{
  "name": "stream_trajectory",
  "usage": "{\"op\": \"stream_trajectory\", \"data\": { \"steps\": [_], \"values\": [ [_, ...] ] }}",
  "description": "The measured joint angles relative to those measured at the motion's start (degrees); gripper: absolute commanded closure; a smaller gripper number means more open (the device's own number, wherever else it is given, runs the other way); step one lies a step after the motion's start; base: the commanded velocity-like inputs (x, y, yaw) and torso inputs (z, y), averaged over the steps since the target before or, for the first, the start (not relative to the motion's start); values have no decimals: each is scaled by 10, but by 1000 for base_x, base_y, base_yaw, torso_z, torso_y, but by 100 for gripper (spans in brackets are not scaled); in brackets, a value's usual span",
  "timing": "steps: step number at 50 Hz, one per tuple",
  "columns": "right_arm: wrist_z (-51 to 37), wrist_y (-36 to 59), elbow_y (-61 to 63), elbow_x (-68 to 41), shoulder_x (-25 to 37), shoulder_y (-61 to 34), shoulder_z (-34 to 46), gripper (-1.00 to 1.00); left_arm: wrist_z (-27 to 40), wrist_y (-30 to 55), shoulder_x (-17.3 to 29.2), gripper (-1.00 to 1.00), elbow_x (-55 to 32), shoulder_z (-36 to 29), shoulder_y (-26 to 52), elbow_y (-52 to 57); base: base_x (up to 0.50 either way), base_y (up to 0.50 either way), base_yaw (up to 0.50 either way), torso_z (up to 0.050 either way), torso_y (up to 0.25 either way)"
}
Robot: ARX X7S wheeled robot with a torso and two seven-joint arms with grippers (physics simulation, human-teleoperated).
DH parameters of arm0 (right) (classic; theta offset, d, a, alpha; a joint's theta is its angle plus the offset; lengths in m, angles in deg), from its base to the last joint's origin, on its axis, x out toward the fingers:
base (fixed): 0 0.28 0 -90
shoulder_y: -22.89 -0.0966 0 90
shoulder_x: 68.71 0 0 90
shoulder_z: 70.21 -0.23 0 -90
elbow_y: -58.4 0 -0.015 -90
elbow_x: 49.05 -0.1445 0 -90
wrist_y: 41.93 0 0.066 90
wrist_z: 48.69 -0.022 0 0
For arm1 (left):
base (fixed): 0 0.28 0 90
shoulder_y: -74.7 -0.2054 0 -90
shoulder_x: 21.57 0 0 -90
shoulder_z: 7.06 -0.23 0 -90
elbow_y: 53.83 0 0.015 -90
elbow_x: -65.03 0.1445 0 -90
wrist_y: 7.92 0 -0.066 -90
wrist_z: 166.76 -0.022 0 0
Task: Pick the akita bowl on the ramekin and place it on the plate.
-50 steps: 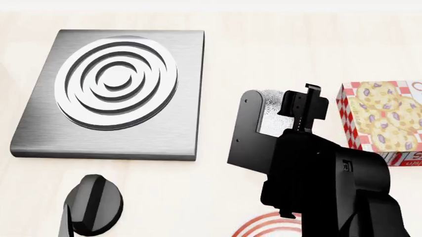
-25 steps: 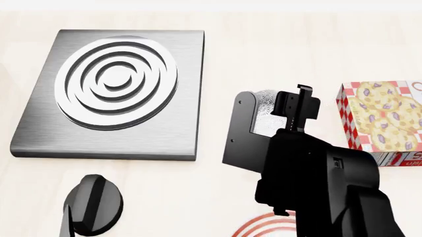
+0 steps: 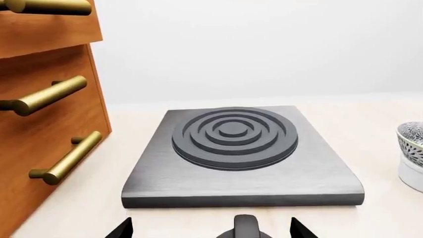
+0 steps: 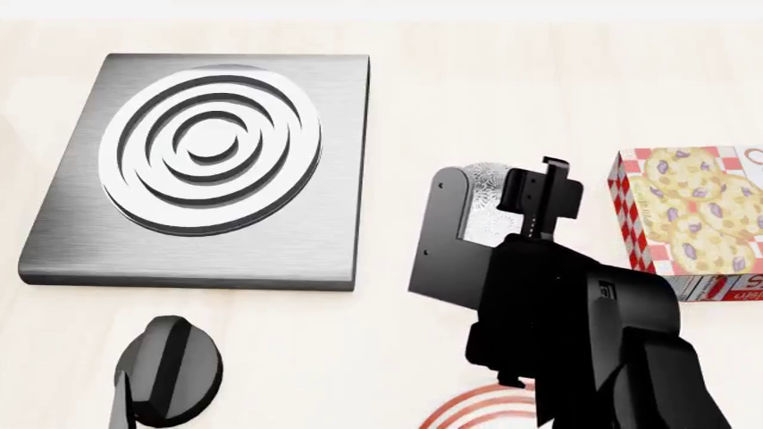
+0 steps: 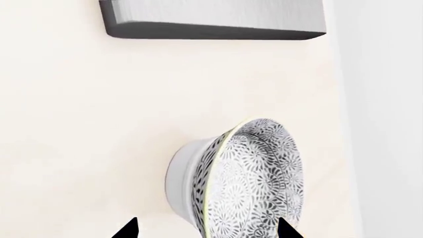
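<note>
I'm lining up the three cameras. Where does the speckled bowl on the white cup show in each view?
Head view: the speckled bowl peeks out right of centre, mostly hidden behind the right arm.
Left wrist view: only a sliver of the bowl at the right edge, on the white cup.
Right wrist view: bowl at lower centre, large, between the end effector's tips.
Shared landmark: the grey burner slab.
</note>
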Motion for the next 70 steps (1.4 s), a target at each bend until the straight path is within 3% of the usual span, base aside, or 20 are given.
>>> {"op": "stream_trajectory", "data": {
  "steps": [36,37,70],
  "values": [
    [-44,-40,-48,-13,-8,-6,2,-100,6,-3,5,-100,-3,-6,2,-5,0,0,0,0,0],
    [-45,-41,-49,-14,-8,-6,2,100,6,-3,5,-100,-3,-7,3,-6,0,0,0,0,0],
    [-60,-55,-46,-24,-2,5,6,100,12,-4,9,-100,-6,-12,6,-12,0,0,0,0,0]
  ]
}}
